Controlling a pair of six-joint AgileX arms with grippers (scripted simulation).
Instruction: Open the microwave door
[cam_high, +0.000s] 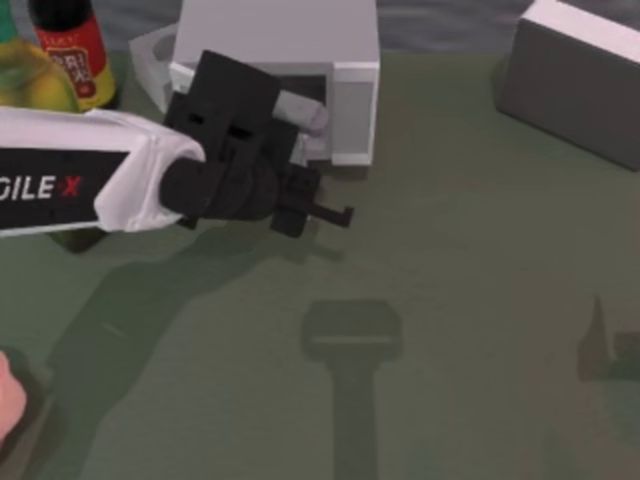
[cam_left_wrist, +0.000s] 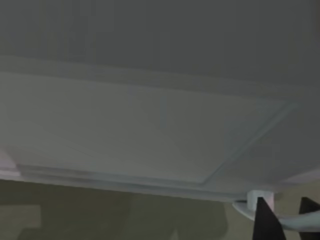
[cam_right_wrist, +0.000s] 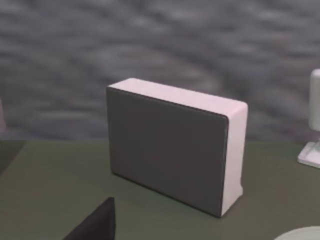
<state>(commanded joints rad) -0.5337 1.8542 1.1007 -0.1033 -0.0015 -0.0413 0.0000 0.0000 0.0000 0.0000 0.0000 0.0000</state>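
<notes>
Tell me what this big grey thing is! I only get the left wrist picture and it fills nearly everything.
Observer: That's the microwave. From the top view, the left gripper is right up against its front.
Operator: Is anything else on the table?
Observer: Yes, a dark bottle and a yellowish bottle stand at the table's left, beside the microwave.
Operator: Where's the other arm?
Observer: The right arm is out of the top view. Its wrist camera faces a grey-and-white box, which stands at the table's far right.
</notes>
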